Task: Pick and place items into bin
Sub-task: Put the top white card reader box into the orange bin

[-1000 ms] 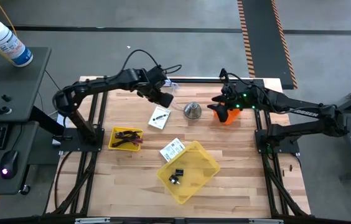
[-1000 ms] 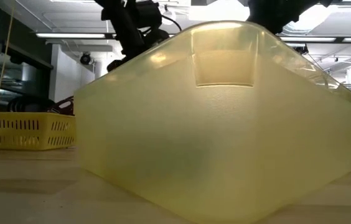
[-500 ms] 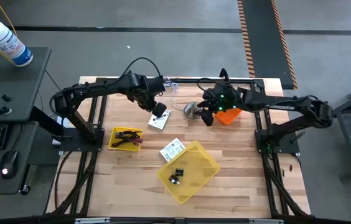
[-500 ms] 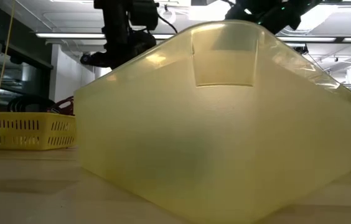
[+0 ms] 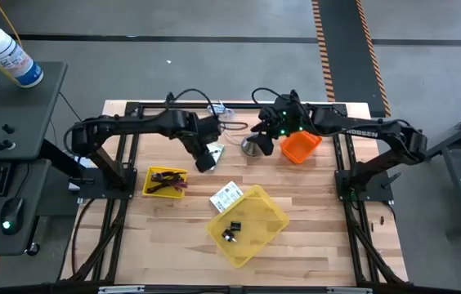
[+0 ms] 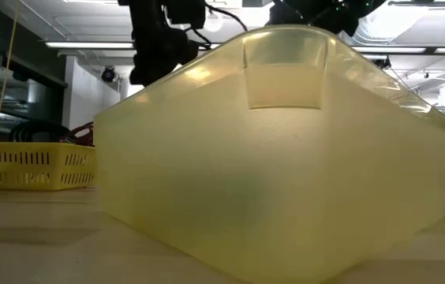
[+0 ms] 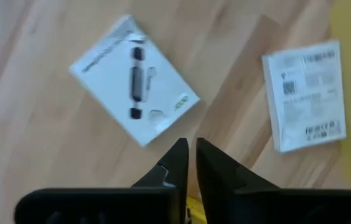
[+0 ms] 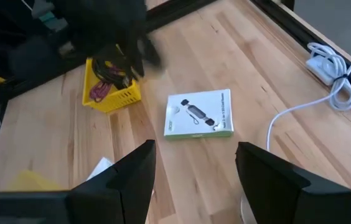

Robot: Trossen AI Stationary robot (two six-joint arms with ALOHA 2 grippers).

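The flat white card with a black mark (image 7: 134,78) lay on the bare wooden table (image 5: 312,237), its long axis running diagonally across the planks, with the dark oblong mark slanting across that axis. In the high view the card (image 5: 212,149) was mostly covered by the left arm. Near it, closer to the bin, the white printed label card (image 7: 305,93) lay flat, its long side set at an angle to the first card; in the high view it (image 5: 226,197) touched the rim of the translucent yellow plastic bin (image 5: 273,219), which held a small black clip (image 5: 231,229). The left gripper (image 7: 190,149) hung well above the table beside the marked card, fingers pressed almost together and holding nothing; a second before, it had been higher and farther back. The right gripper (image 8: 194,162) stood wide and empty, having swung from the orange tray (image 5: 300,145) toward the silver cone-shaped metal piece (image 5: 249,147). The small yellow basket (image 5: 165,181) of dark cables was unmoved.
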